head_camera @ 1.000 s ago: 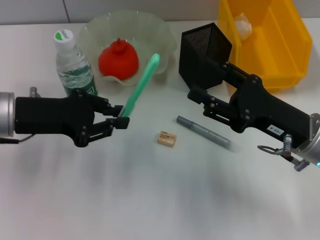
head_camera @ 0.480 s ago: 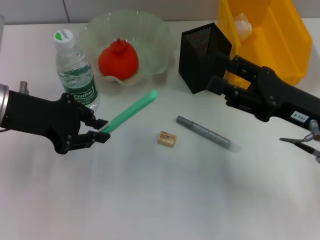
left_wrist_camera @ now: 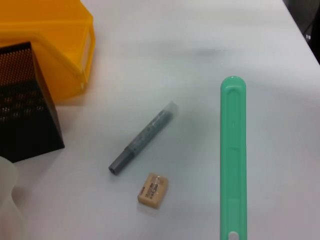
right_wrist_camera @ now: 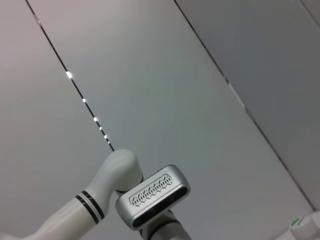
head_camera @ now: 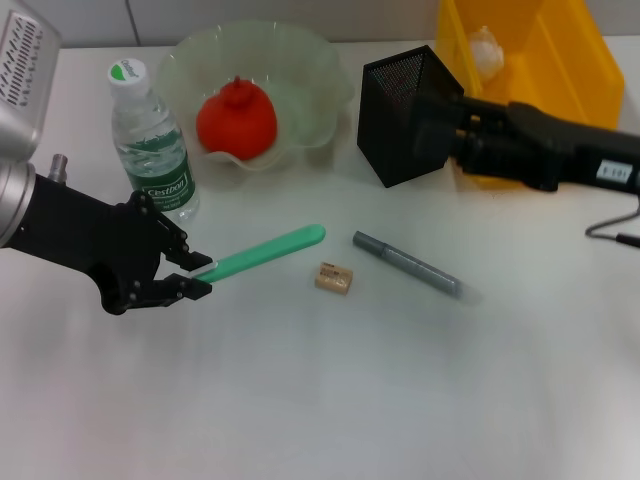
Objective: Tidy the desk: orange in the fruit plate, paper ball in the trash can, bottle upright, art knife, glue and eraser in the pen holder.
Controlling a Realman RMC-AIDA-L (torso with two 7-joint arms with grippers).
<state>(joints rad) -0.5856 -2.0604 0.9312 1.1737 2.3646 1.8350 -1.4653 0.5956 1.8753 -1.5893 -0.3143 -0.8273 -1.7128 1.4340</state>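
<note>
**Left gripper holds the green knife low over the desk**

The left gripper (head_camera: 192,276) has its fingers pinched on one end of the green art knife (head_camera: 262,250), which lies almost flat, its free end pointing toward the eraser (head_camera: 333,278). Nothing can be read on the knife's body in the left wrist view.

Taking the eraser as the landmark: it sits on the white desk (head_camera: 350,400), a tan block with a printed sleeve whose writing is too small to make out. Just beside it, on the side toward the right arm, lies a grey glue stick (head_camera: 407,264), set at a slant. Beyond the eraser stands the black mesh pen holder (head_camera: 398,112), and past that the yellow trash can (head_camera: 545,80) with the paper ball (head_camera: 486,48) inside.

Behind the eraser and toward the left arm stands the bottle (head_camera: 148,135), upright, with a green label reading something like "C'estbon". Next to it the pale green fruit plate (head_camera: 300,60) holds the orange (head_camera: 237,120).

The right gripper (head_camera: 440,125) is up against the pen holder; I cannot tell whether it is open or closed. A small white label on that arm is unreadable.
</note>
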